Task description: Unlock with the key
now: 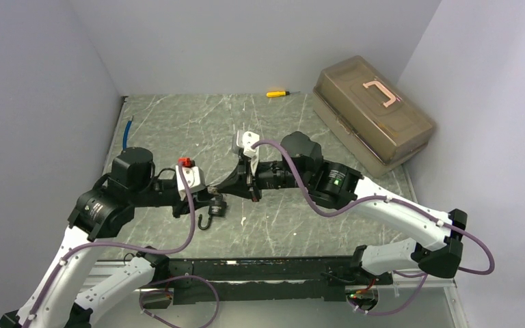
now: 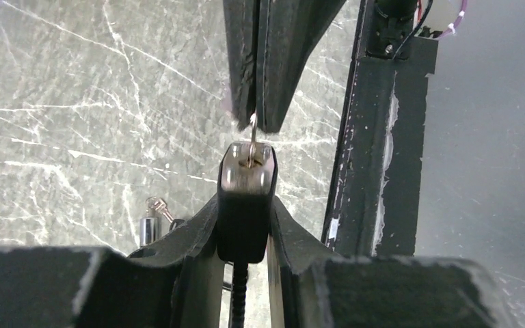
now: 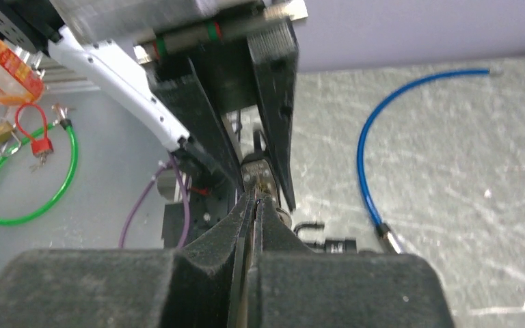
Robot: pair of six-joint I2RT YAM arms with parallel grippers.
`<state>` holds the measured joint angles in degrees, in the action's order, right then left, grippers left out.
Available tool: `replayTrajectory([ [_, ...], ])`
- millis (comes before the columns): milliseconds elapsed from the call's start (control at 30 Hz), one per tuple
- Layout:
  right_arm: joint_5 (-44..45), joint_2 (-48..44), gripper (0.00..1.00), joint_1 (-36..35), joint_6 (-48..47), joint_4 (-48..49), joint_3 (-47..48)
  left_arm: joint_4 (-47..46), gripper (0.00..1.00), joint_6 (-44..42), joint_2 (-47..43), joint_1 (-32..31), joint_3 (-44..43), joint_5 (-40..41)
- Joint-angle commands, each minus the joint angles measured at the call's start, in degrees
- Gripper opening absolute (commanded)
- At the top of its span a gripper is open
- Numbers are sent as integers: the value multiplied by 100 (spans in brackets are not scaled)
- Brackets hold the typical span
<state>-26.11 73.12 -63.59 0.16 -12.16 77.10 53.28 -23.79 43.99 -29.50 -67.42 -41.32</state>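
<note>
I read the left gripper [image 2: 245, 222] as clamped on the black padlock [image 2: 246, 181], with one finger on each side of its body. Straight ahead of those fingertips, the right gripper [image 3: 254, 205] is pressed together on the key [image 2: 252, 131]. The key's blade meets the padlock's end face (I cannot tell how deep it sits). In the right wrist view, a blue cable [image 3: 369, 150] lies on the table [image 2: 75, 102] to the right of that gripper, well apart.
</note>
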Motion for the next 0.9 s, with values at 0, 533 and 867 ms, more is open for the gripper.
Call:
replayTrajectory([
  [0,-53,-78,0,-125,229,-1662,-304,-968,0,-545,-162,32,-396,-98],
  [533,728,-699,45,128,-310,-1486,554,-459,0,-1199,-250,32,-138,-479],
  [867,15,-715,42,127,-668,-509,270,-336,0,-1269,-207,15,-138,-823],
])
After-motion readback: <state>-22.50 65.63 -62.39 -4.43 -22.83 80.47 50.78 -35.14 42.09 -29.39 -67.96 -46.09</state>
